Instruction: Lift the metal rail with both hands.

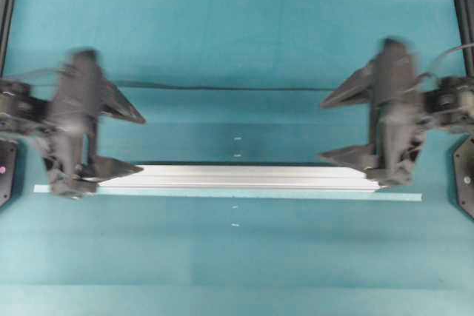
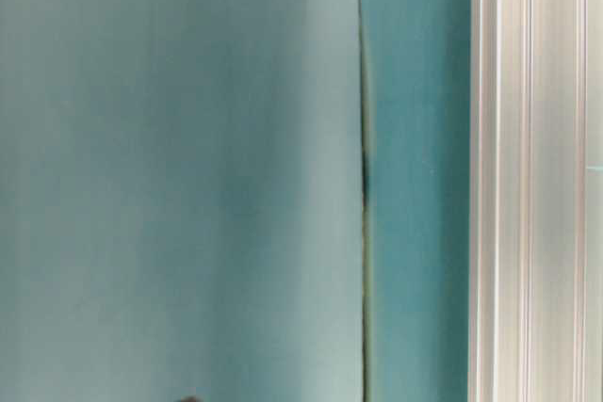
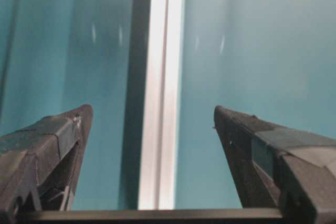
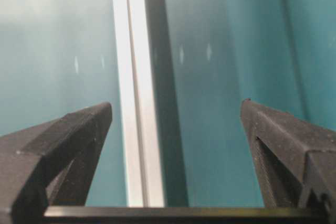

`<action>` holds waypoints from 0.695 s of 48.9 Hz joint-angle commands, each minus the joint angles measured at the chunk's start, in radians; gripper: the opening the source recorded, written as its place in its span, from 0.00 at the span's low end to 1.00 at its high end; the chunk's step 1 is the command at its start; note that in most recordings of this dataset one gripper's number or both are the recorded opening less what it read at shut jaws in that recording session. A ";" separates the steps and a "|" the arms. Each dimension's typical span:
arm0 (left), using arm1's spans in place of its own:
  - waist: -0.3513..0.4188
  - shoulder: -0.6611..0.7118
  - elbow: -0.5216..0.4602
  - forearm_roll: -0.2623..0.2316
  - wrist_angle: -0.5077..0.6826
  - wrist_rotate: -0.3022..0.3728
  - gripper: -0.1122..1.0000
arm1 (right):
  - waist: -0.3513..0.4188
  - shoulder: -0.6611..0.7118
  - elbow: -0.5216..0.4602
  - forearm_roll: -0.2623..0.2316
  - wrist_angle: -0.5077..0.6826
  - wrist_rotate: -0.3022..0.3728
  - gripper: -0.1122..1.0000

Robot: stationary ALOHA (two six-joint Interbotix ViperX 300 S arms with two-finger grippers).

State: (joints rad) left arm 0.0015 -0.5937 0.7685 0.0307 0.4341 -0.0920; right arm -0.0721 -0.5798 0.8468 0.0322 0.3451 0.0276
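The approach step is under way, judging by the scene: both grippers are hanging over the ends of the rail [image 1: 237, 176] with nothing gripped yet. The rail is lying flat on the teal table [image 1: 237, 35], running left to right across the middle of the overhead view, with a thin pale strip [image 1: 400, 197] just beside its near edge. The left gripper [image 1: 118, 138] is sitting over the rail's left end with its fingers spread wide; the right gripper [image 1: 344, 123] is sitting over the right end, also spread wide. In each wrist view the rail is running lengthwise between the two open fingers, apart from both, nearer one finger than the other. The overhead picture is blurred around both arms, so their height above the rail is hard to tell. The next move likely calls for lowering both grippers evenly until the fingers straddle the rail, centring it between them, then closing both together before raising in step so the bar stays level.
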 commanded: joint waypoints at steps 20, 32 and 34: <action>0.046 -0.224 0.037 0.002 -0.132 0.002 0.94 | -0.005 -0.265 0.054 0.000 -0.132 0.000 0.98; 0.054 -0.322 0.038 0.002 -0.132 0.002 0.94 | -0.021 -0.357 0.054 -0.002 -0.118 0.000 0.98; 0.054 -0.336 0.037 0.002 -0.132 0.002 0.94 | -0.025 -0.370 0.055 0.000 -0.114 0.000 0.98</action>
State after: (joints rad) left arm 0.0537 -0.9112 0.8207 0.0307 0.3114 -0.0920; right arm -0.0874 -0.9327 0.9097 0.0322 0.2286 0.0276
